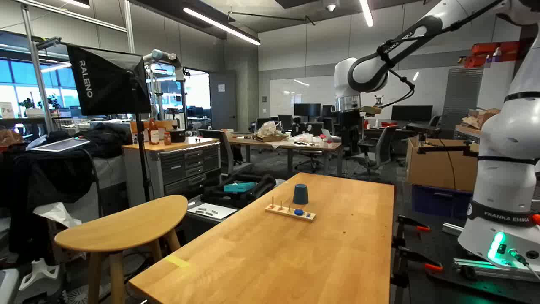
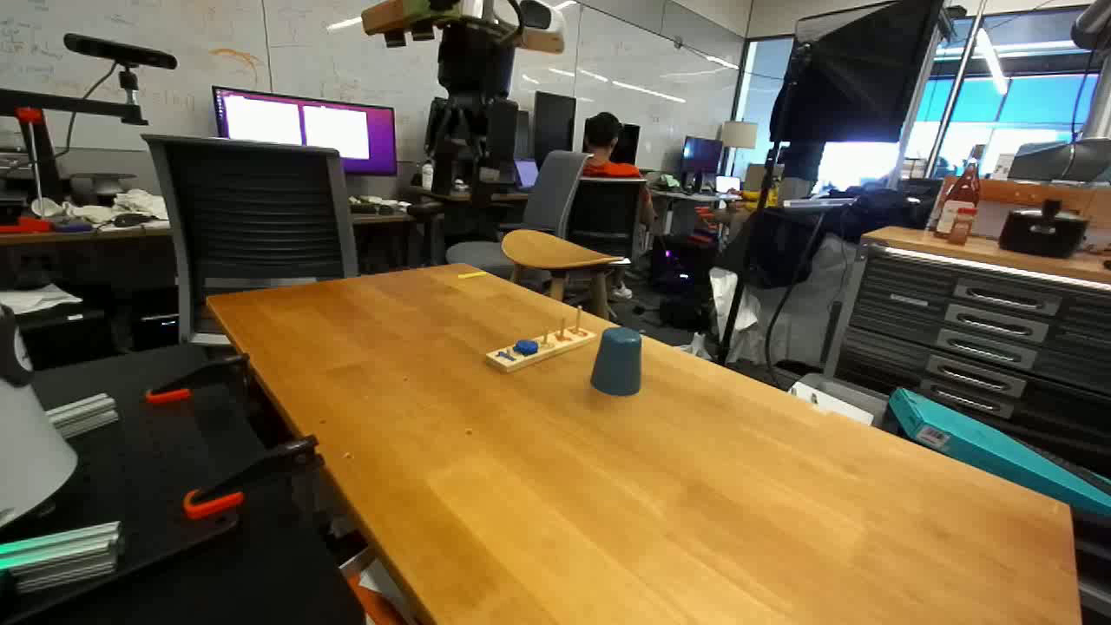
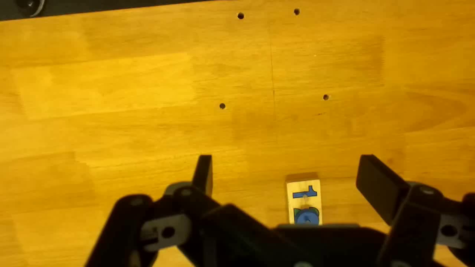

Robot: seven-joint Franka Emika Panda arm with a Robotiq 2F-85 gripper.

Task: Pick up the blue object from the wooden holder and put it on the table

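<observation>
I see 1 blue disc (image 1: pixel 298 212) on the pegged wooden rack (image 1: pixel 285 211), upside-down dark-blue cup (image 1: pixel 300 194) near it on the table (image 1: pixel 320 257); gripper (image 1: pixel 349 152) hangs well above.

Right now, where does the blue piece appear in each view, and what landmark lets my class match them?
In an exterior view: blue piece right of centre, lower half.
In an exterior view: blue piece just left of centre, slightly below middle.
Wrist view: blue piece low, right of centre, partly hidden by the gripper.
Shared landmark: the holder beneath it.
</observation>
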